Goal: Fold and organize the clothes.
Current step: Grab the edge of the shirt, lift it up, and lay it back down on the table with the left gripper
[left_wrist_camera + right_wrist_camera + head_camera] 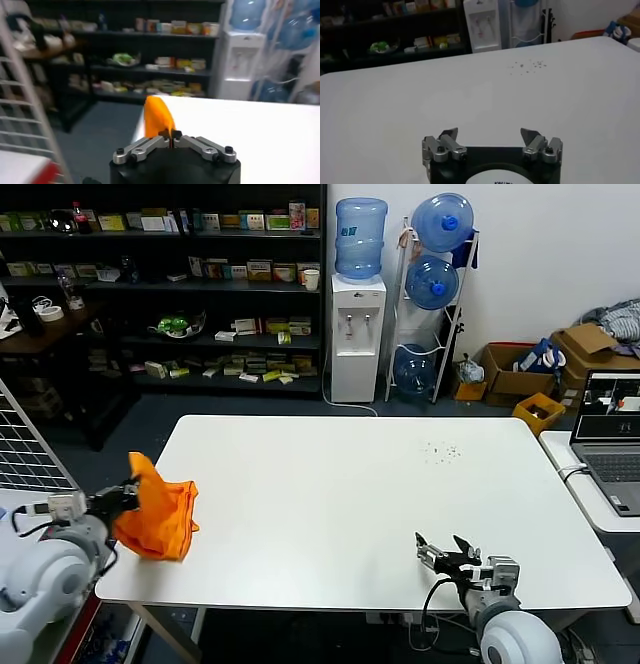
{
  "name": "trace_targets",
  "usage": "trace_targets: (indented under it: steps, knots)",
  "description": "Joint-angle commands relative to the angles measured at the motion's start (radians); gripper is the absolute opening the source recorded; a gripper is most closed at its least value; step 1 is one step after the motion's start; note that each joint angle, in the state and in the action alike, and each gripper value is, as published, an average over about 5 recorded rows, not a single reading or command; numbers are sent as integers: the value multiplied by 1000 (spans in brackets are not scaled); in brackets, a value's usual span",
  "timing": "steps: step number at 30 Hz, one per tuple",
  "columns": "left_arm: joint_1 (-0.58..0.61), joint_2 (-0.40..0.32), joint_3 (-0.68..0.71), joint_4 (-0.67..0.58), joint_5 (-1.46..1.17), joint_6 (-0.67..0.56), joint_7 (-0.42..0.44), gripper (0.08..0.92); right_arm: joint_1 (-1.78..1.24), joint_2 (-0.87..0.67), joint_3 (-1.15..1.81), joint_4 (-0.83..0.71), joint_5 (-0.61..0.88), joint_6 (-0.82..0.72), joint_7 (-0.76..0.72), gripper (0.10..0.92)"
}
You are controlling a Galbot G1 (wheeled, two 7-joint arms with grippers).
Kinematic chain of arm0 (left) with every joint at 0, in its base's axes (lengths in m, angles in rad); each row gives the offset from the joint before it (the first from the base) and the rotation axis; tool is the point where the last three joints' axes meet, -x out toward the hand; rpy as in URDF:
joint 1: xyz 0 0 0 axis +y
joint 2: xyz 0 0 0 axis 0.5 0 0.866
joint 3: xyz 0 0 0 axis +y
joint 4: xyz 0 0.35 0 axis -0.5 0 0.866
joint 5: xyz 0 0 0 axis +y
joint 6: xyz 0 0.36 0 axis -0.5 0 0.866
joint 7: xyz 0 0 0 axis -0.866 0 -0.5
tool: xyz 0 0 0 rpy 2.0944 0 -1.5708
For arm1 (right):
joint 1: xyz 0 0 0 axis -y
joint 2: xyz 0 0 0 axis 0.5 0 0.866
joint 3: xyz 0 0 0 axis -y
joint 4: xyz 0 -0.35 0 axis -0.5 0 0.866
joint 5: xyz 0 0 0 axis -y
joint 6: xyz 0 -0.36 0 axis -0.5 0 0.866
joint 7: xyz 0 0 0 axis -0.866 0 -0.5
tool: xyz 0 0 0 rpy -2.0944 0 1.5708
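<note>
Shirt: the bright orange cotton T-shirt (158, 514) is hanging bunched at the near left corner of the white rectangular table (340, 504), one peak of cloth pulled up and the rest drooping in folds onto the table edge; no lettering or collar is showing.
Left hand: the left hand (128, 496) is sitting at that left corner, clenched on the orange T-shirt; in the left wrist view its fingers (150, 146) are pressing together with a flame-shaped tip of orange cloth (158, 117) sticking up between them.
Right hand: the right hand (447, 556) is hovering just above the near right part of the table, well apart from the shirt, released and holding nothing; in the right wrist view its fingers (447, 137) are standing spread over bare white table surface.
Table surface: a small scatter of dark specks (441, 451) is lying on the far right part of the table.
Behind the table: a white water dispenser with a blue bottle on top (358, 304) is standing against the back wall, beside a metal rack of blue water bottles (434, 284); dark shelving loaded with boxes and packets (200, 284) is filling the back left.
Right side: an open laptop (610, 439) is sitting on a second white surface just beside the table, with cardboard boxes (520, 369) on the floor behind it.
</note>
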Motion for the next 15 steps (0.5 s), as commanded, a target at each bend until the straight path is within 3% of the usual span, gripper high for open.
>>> trace_targets:
  steps: [1, 7, 11, 15]
  knots:
    - [-362, -478, 554, -42, -144, 31, -313, 97, -111, 73, 70, 63, -52, 0, 1, 823]
    - [-446, -787, 651, 168, -62, 49, -326, 97, -165, 95, 114, 92, -64, 2, 0, 823]
    - [-476, -889, 650, 328, 21, 48, -294, 97, -169, 96, 125, 97, -62, 2, 0, 823]
    - [-489, -936, 645, 405, 75, 44, -274, 97, -160, 90, 126, 93, -54, 0, 0, 823]
